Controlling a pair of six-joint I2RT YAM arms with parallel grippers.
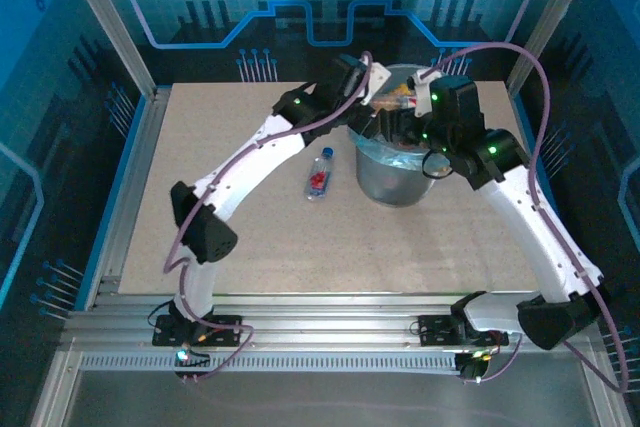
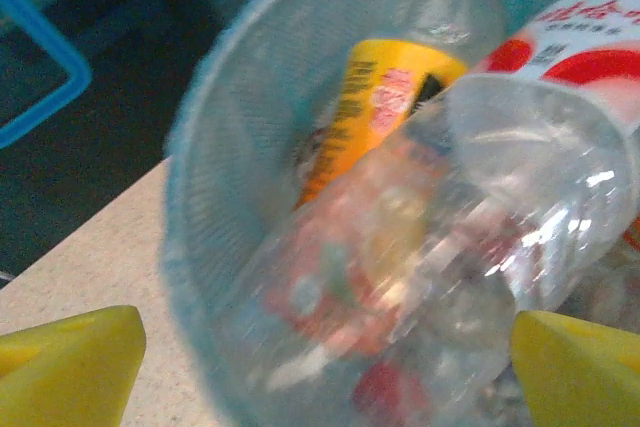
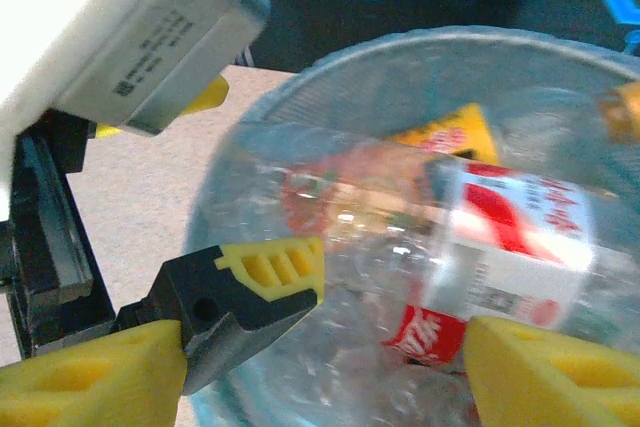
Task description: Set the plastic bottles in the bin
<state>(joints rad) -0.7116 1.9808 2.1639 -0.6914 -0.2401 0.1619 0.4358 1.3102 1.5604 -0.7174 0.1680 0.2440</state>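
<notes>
On the table [image 1: 300, 247], one clear bottle [image 1: 319, 173] with a blue cap and red label lies on its side just left of the bin [image 1: 392, 185], not touching it. The bin is round and grey with a pale-blue liner and holds several bottles. Both arms reach over its mouth.

Noted for the left gripper [image 2: 328, 367]: yellow fingertips wide apart, pads clear of any bottle. Below them is a motion-blurred bottle [image 2: 400, 247] with a reddish label, inside the rim.

Noted for the right gripper [image 3: 320, 377]: fingers well apart. A white-and-red-labelled bottle [image 3: 510, 237] lies across the gap. Cannot tell whether the pads touch it.

Farther in sits an orange-labelled bottle [image 2: 375, 107].
</notes>
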